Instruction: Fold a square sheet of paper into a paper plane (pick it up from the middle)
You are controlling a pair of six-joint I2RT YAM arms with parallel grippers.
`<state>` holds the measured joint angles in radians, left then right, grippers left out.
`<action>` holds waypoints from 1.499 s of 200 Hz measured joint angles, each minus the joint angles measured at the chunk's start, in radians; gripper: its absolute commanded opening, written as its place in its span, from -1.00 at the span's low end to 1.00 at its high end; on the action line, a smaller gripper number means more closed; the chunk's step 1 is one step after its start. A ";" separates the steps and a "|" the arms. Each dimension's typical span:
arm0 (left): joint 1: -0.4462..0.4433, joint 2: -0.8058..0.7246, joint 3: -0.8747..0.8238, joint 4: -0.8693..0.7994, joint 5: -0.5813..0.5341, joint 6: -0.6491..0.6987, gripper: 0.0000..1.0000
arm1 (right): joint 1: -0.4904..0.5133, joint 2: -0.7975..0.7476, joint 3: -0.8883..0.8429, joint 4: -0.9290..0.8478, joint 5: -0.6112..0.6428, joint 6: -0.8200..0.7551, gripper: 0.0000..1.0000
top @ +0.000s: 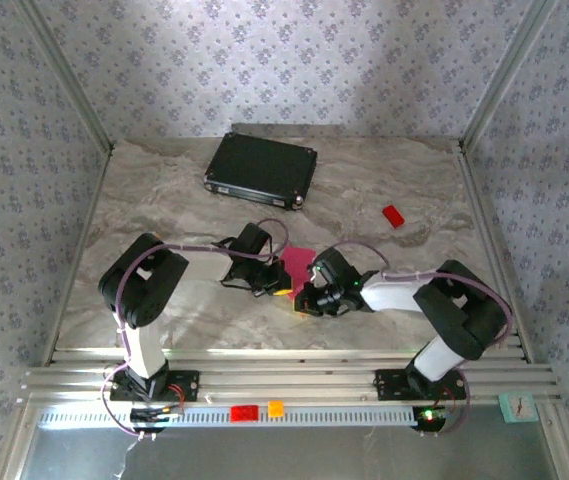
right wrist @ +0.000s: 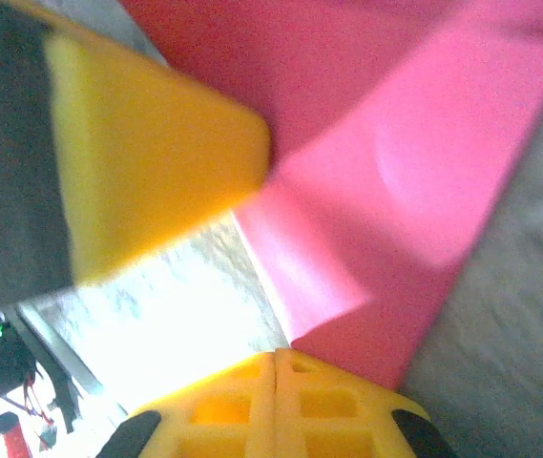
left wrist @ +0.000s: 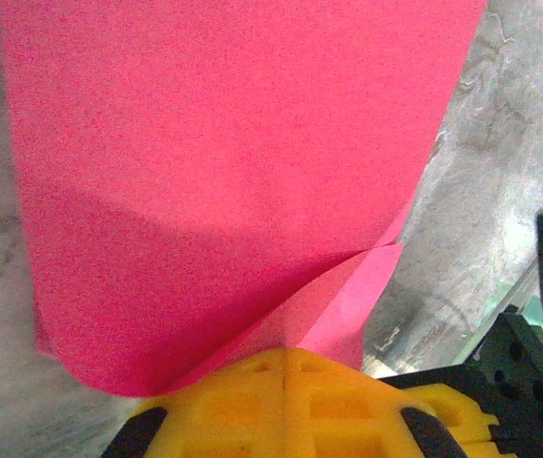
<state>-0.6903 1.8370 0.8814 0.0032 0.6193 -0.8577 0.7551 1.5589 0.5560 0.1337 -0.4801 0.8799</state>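
Nearest us, the left tool (left wrist: 285, 367) has its yellow pads pressed together on the near edge of the square sheet of paper (left wrist: 214, 172). The right tool (right wrist: 276, 367) likewise pinches a lifted flap of it. The sheet lies mid-desk (top: 384, 180) between the two tools. It stretches away from the left tool, with a diagonal fold at its right. From above, the tools cover most of it, so we cannot make out its outline or heading. Farther off sit a red block (top: 393, 215), then a black case (top: 261, 168).
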 measured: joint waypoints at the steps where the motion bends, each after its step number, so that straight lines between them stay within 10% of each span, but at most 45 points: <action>1: 0.000 0.000 0.000 0.000 0.000 0.000 -0.97 | 0.000 -0.002 -0.002 0.001 0.000 0.000 -0.86; 91: -0.002 -0.002 -0.017 0.036 0.002 -0.027 -0.98 | -0.044 -0.189 -0.076 -0.063 -0.033 0.015 -0.91; 300: -0.013 -0.079 0.018 -0.052 -0.037 -0.015 -0.87 | -0.056 0.018 0.013 -0.009 -0.014 0.008 -0.97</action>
<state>-0.7033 1.7584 0.8989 -0.0486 0.5823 -0.8726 0.6991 1.5772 0.5694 0.1249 -0.4942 0.8879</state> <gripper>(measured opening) 0.078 0.062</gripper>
